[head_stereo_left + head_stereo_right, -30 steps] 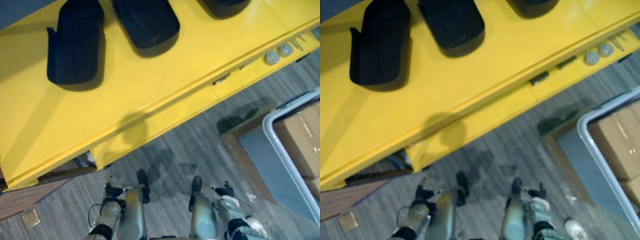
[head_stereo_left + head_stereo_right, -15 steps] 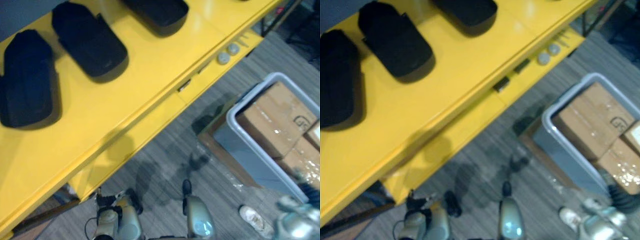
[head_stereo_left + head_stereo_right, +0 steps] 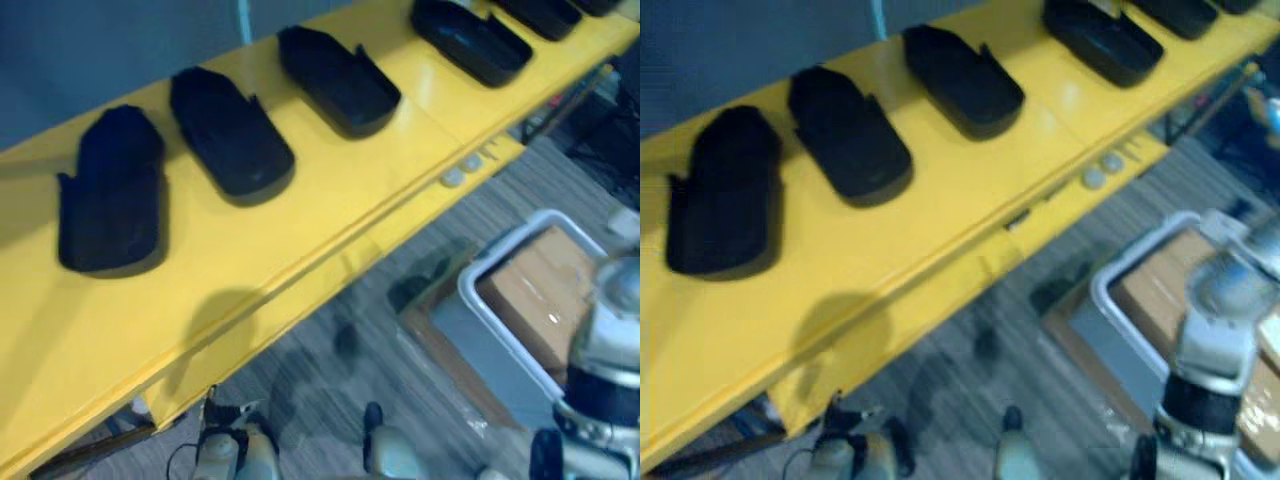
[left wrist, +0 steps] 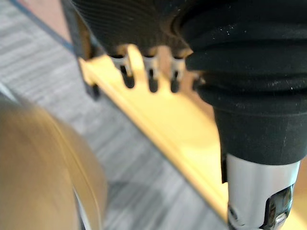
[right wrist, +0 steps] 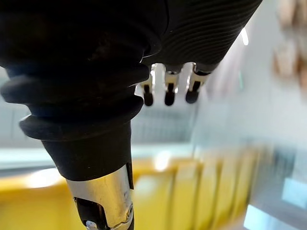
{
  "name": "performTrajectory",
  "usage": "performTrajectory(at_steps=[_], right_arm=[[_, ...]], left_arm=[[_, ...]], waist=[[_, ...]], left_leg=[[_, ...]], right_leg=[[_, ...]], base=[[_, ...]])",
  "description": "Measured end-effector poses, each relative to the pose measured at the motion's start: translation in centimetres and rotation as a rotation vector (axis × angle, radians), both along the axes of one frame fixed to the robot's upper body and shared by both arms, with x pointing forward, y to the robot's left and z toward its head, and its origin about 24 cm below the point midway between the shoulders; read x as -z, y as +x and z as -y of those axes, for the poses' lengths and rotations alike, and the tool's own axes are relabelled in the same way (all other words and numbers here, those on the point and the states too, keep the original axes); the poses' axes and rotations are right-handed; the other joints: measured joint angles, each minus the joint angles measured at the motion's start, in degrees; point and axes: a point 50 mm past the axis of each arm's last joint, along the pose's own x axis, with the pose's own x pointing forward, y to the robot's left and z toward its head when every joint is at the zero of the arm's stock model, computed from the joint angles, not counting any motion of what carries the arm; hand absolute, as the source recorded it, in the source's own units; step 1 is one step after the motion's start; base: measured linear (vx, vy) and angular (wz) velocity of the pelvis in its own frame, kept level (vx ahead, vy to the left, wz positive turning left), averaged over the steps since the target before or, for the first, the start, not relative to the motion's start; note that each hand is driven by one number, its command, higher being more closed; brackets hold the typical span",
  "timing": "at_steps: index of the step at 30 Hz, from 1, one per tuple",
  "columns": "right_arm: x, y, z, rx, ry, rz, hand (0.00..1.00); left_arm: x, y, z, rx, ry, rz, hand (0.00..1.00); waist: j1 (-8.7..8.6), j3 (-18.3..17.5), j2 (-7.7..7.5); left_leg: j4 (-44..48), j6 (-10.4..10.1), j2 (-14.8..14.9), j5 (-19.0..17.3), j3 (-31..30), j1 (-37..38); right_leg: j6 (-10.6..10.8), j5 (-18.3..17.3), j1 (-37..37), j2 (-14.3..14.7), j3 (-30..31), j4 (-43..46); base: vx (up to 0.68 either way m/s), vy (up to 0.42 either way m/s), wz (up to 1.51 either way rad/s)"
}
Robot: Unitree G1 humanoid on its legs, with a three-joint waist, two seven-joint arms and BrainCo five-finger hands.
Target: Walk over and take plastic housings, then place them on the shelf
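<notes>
Well back from the table point(image 3: 340, 205) edge — black housings point(image 3: 232, 135), gaps between.

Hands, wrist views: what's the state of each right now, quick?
Left hand: open, fingers relaxed, holding nothing.
Right hand: open, fingers relaxed, holding nothing.

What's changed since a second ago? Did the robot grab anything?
Nothing was grabbed. The camera swung, so more of the row of housings shows; they lie unmoved on the yellow table. The right arm has risen beside the bin of boxes. The left hand and right hand are open, empty.
</notes>
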Motion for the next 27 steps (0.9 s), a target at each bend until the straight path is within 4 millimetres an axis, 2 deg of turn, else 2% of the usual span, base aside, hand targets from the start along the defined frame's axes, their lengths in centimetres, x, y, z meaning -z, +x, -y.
performTrajectory(at_steps=[2,5,6,7,8,9,11,12,13,14,16,18,21,25,27], right_arm=[[-0.4,1.4,-2.3,-0.093,-0.072,-0.038,0.00],[-0.6,2.8,-4.3,-0.162,-0.090,-0.077,0.00],[-0.5,3.3,-5.2,-0.199,-0.077,-0.087,0.00],[-0.2,3.5,-6.2,-0.241,-0.070,-0.098,0.00],[-0.1,3.5,-6.7,-0.258,-0.072,-0.102,0.00],[0.2,4.0,-8.4,-0.324,-0.073,-0.124,0.00],[0.3,4.4,-10.2,-0.384,-0.079,-0.141,0.00],[0.6,4.4,-11.1,-0.412,-0.094,-0.153,0.00],[1.1,4.4,-11.5,-0.425,-0.113,-0.170,0.00],[1.3,4.4,-11.8,-0.436,-0.115,-0.186,0.00],[1.9,4.4,-11.9,-0.443,-0.110,-0.209,0.00],[2.6,4.5,-11.8,-0.440,-0.108,-0.239,0.00],[3.0,4.1,-12.1,-0.465,-0.124,-0.247,0.00],[3.0,3.6,-12.8,-0.507,-0.147,-0.243,0.00],[3.0,3.1,-12.9,-0.518,-0.148,-0.236,0.00]], left_arm=[[-0.1,0.1,0.0,-0.020,-0.014,0.013,0.00],[0.0,-0.2,-0.4,-0.083,-0.034,0.024,0.00],[0.1,-0.5,-0.8,-0.128,-0.043,0.021,0.00],[0.4,-1.4,-1.2,-0.170,-0.051,-0.002,0.00],[0.5,-1.9,-1.5,-0.195,-0.050,-0.017,0.00],[1.0,-3.7,-2.4,-0.301,-0.067,-0.048,0.00],[1.2,-5.1,-2.7,-0.383,-0.076,-0.063,0.00],[1.3,-5.7,-3.0,-0.435,-0.085,-0.071,0.00],[1.4,-6.3,-3.5,-0.506,-0.093,-0.069,0.00],[1.7,-7.3,-3.0,-0.570,-0.112,-0.085,0.00],[2.3,-8.9,-1.6,-0.614,-0.149,-0.141,0.00],[2.7,-9.9,-0.2,-0.623,-0.182,-0.187,0.00],[2.4,-8.9,-0.6,-0.572,-0.163,-0.156,0.00],[1.3,-5.1,-0.7,-0.376,-0.115,-0.065,0.00],[0.4,-3.2,-0.9,-0.238,-0.053,-0.009,0.00]], waist=[[1.16,-0.1,0.70],[2.96,0.0,1.01],[3.94,0.4,1.63],[4.37,0.7,2.06],[4.41,0.9,1.77],[6.30,1.8,2.00],[6.93,2.1,1.88],[6.91,2.2,2.10],[6.35,2.6,2.62],[6.41,3.1,3.68],[5.67,3.7,4.16],[5.62,3.8,4.08],[5.55,4.0,3.74],[5.19,4.0,3.58],[4.44,4.1,3.48]], left_leg=[[-4.1,0.4,-2.4,3.4,-5.5,-1.2],[-6.9,0.5,-4.2,6.1,-11.3,-1.8],[-6.9,0.5,-4.1,6.4,-13.9,-1.7],[-6.8,0.4,-4.7,6.4,-16.6,-1.6],[-6.8,0.4,-5.3,6.4,-18.0,-1.4],[-6.9,0.1,-6.1,6.6,-19.8,-0.9],[-6.9,-0.7,-6.1,7.1,-21.0,-1.2],[-6.5,-1.3,-6.5,7.5,-22.0,-2.6],[-5.9,-2.4,-6.3,8.1,-21.7,-4.7],[-6.9,-2.7,-3.2,9.5,-16.6,-5.8],[-5.5,-2.7,1.6,10.0,-7.8,-4.5],[-5.9,-2.8,1.8,9.9,-8.3,-3.6],[-5.2,-3.8,0.9,9.2,-9.7,-3.9],[-5.5,-4.1,-0.2,9.2,-8.3,-3.9],[-4.3,-3.2,0.1,8.6,-6.5,-4.3]], right_leg=[[-0.2,0.3,1.4,-1.0,-5.0,0.0],[-0.3,0.2,3.3,-1.4,-9.7,1.6],[-0.8,-0.8,2.4,-1.4,-9.9,6.3],[-3.2,-4.6,1.0,-1.4,-7.3,11.7],[-3.2,-6.7,0.8,-1.5,-5.5,13.4],[-4.5,-10.9,-2.1,-1.5,-2.6,17.2],[-5.4,-12.1,-4.4,-1.4,-3.3,17.0],[-5.7,-11.2,-5.5,-1.6,-5.0,15.2],[-3.9,-12.1,-5.9,-1.9,-7.9,15.2],[-4.4,-12.1,-6.0,-1.2,-10.9,15.0],[-4.8,-12.1,-5.6,-0.3,-12.6,15.8],[-5.0,-12.2,-5.3,-0.2,-12.6,16.7],[-5.0,-12.2,-5.2,-0.7,-12.4,16.1],[-4.1,-10.2,-5.9,-1.4,-10.5,14.2],[-3.7,-7.9,-6.2,-0.8,-8.4,12.1]], base=[[0.01,-0.007,1.47],[0.05,-0.005,1.33],[0.07,-0.023,1.10],[0.07,-0.045,1.17],[0.05,-0.124,1.22],[0.02,-0.148,0.81],[-0.02,-0.185,0.55],[-0.09,-0.246,1.06],[-0.14,-0.276,1.25],[-0.12,-0.216,1.06],[-0.04,-0.178,0.50],[-0.01,-0.065,0.20],[-0.04,0.059,0.01],[-0.04,0.128,-0.17],[-0.05,0.121,-0.49]])
